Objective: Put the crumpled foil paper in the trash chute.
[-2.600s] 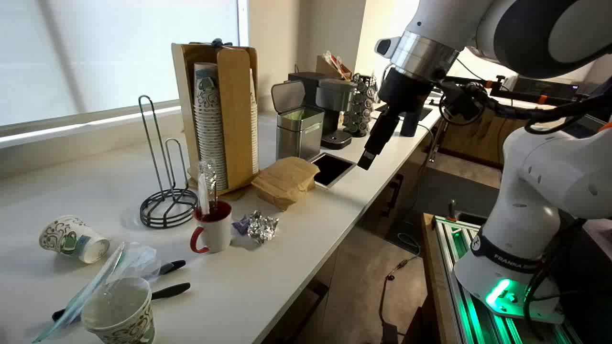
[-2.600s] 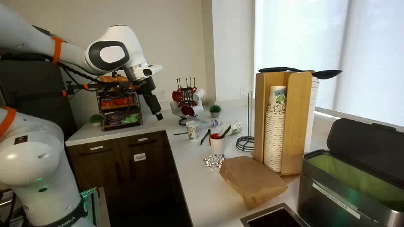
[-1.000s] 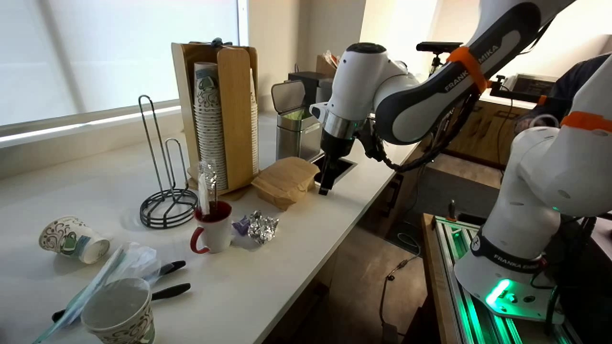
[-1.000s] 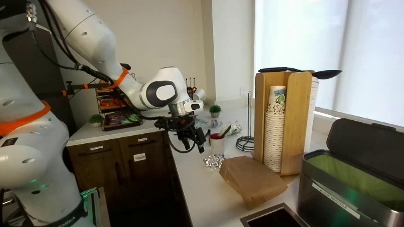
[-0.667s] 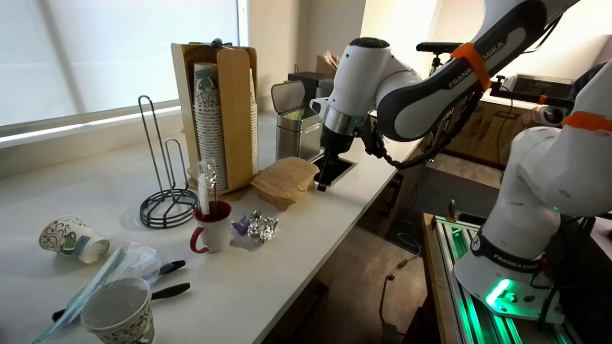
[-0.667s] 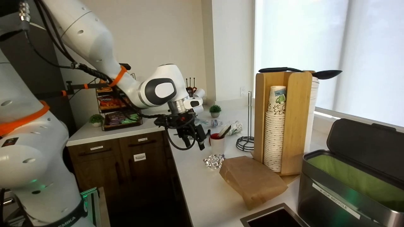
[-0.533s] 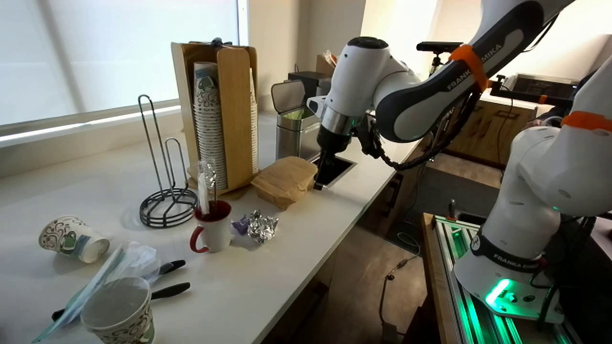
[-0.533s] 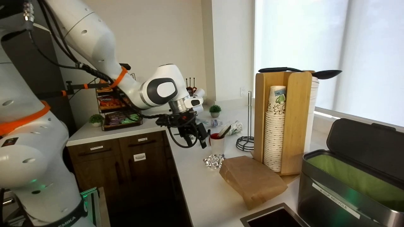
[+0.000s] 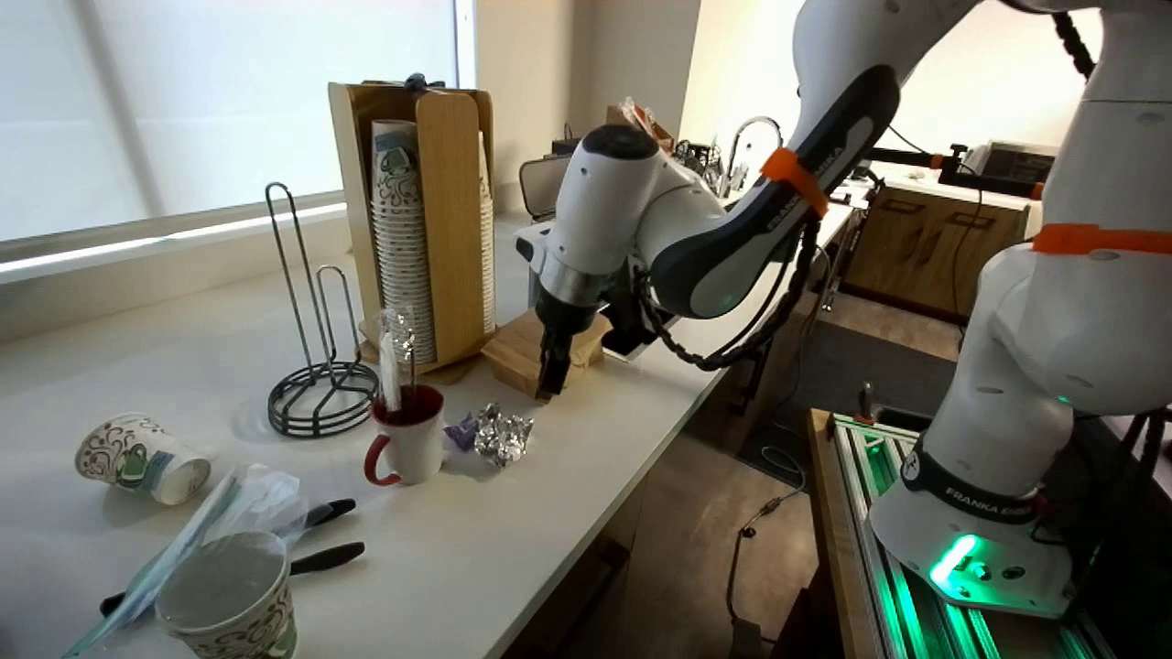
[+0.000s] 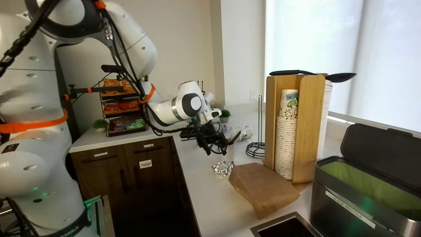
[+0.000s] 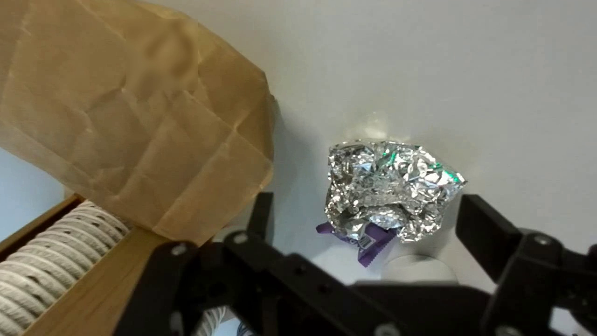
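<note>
In an exterior view, the gripper [image 9: 546,397] has swung along the counter [image 9: 531,535] over the last half second and now hangs in front of the paper bag [image 9: 517,352], much nearer the crumpled foil [image 9: 504,437]. The foil itself has not moved; it lies on the counter just beside the mug [image 9: 423,448], with a purple wrapper [image 9: 463,432] close against it. In an exterior view, the trash chute [image 10: 274,222] shows as a dark square opening near the bin [image 10: 361,204], well apart from the foil, with the bag lying between; the gripper has come in front of the mug and hides much of it. In the wrist view, the two fingers [image 11: 487,235] stand wide apart with nothing held, and the foil shows between them, a little ahead of the tips. The change suggests the approach is nearly done and the grasp comes next, the trip to the chute being left for later. A small shift and then a lowering seem called for. The wrapper could be pinched along with the foil, and the bag, near one finger, could be nudged.
</note>
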